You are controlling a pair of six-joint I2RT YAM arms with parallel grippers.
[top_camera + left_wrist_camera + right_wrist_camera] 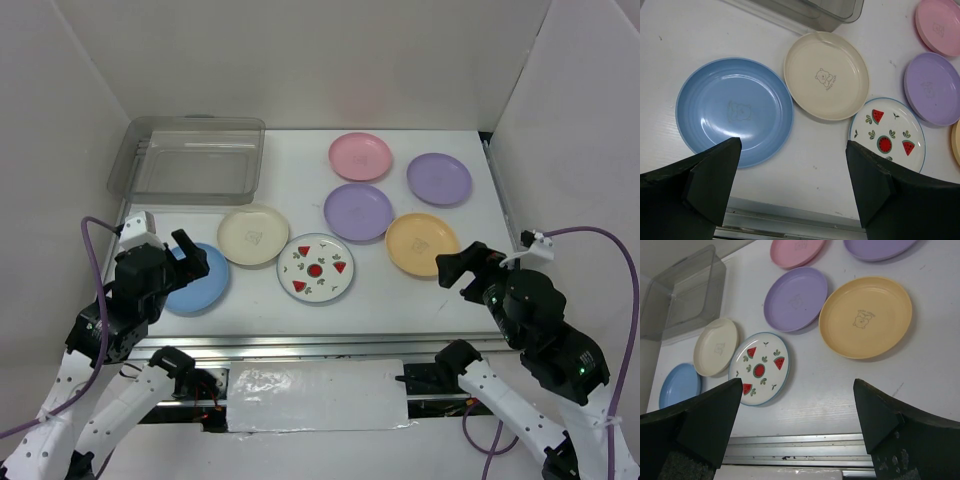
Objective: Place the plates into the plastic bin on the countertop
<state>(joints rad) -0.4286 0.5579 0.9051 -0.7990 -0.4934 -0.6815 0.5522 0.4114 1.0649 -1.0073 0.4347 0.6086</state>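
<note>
Hovering at near edge of blue plate (735, 112), L gripper (792, 145) was wide open; R gripper (797, 385) open too, by orange plate (865, 316). All plates (314, 268) lay on countertop (400, 295); plastic bin (125, 160) sat far left. Risk: shallow rim could slip out of pinch, plate skidding.

Plates (315, 268) lie on the countertop (300, 150) (plastic bin (195, 170) at back left).

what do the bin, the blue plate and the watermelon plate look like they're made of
Bin: clear greyish plastic, glossy; the table shows through its walls. Blue plate: likely plastic or melamine, even colour, soft satin sheen. Watermelon plate: smooth white with printed slices and a blue rim; melamine or glazed ceramic, cannot tell.
</note>
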